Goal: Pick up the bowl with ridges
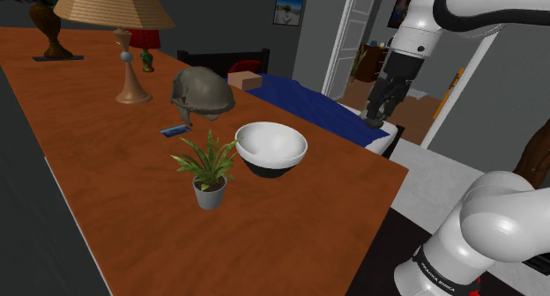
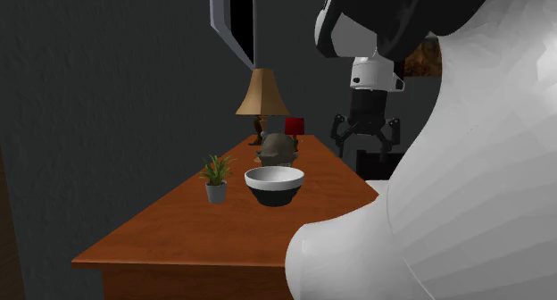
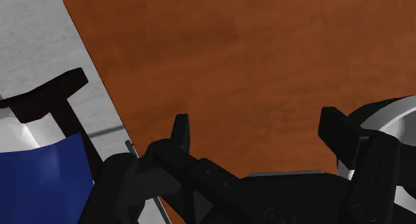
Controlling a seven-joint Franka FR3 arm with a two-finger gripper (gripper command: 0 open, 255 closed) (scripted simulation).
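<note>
White-inside, black-outside round bowl (image 1: 271, 149) sat on the reddish-brown worktop (image 1: 106, 188) nr its edge, beside a small green potted plant (image 1: 208, 169). Prob. rigid, lightish, slick, chippable; I'd pinch its rim wall. My tool (image 1: 377, 118) hung wide open, empty, apart from it. No label on bowl; my arm's dark band (image 1: 438, 272) read approx. "Franka Emika".

In the shoulder view we look down from beside the arm's (image 1: 494, 215) base, close over the brown worktop (image 1: 106, 188), facing along it toward the lamp (image 1: 113, 8). In the second exterior view we sit low behind the arm, looking along the same worktop. Both views share the bowl (image 1: 271, 144), the plant (image 1: 208, 166) and the lamp. In the wrist view we look closely down on the worktop's edge.
</note>
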